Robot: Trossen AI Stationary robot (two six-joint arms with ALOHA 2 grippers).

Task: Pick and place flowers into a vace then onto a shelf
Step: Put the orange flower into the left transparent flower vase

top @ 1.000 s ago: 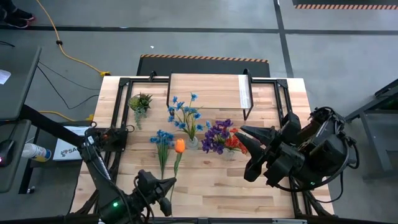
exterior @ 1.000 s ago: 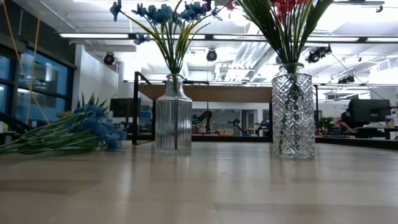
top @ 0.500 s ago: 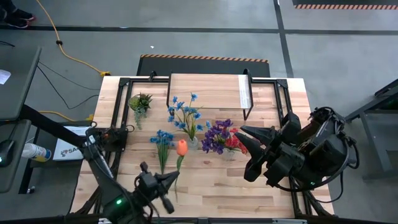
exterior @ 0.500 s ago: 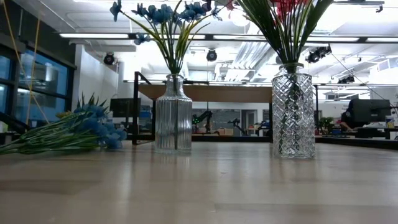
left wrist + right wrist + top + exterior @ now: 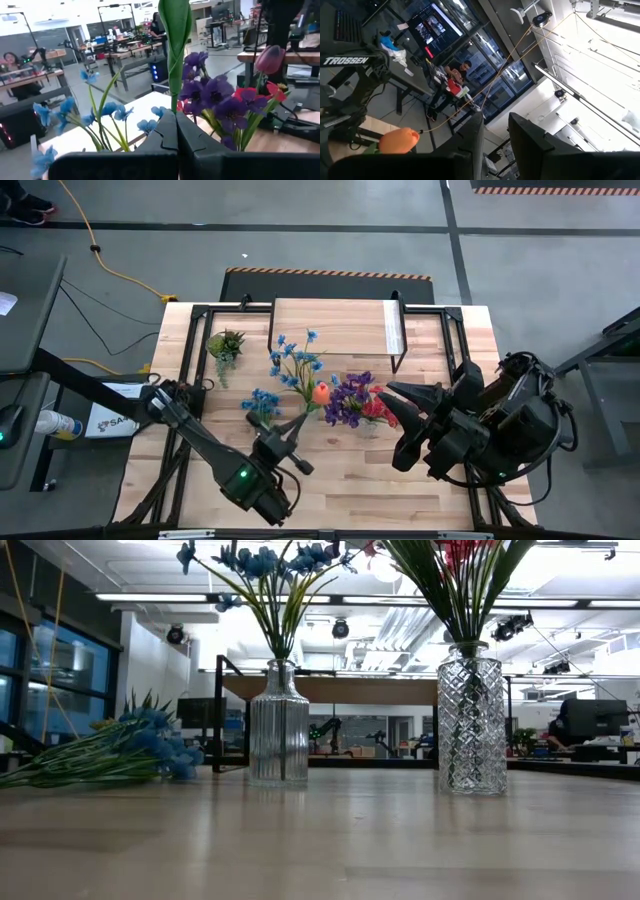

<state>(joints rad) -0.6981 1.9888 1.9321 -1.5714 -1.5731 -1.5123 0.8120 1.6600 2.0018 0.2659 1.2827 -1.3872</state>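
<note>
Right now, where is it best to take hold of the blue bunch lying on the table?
Grip its green stems, clear of the blooms, coming straight down from above: the blue bunch lies flat, stems together, so fingers can straddle them.

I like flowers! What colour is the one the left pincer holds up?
Orange flower on a green stem, clearest in the high view.

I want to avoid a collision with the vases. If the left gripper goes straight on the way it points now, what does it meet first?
Probably the purple flowers in the vase. The left gripper, shut on the orange flower's stem, points toward that bunch, with the blue flowers off to one side. How far away they are is unclear.
</note>
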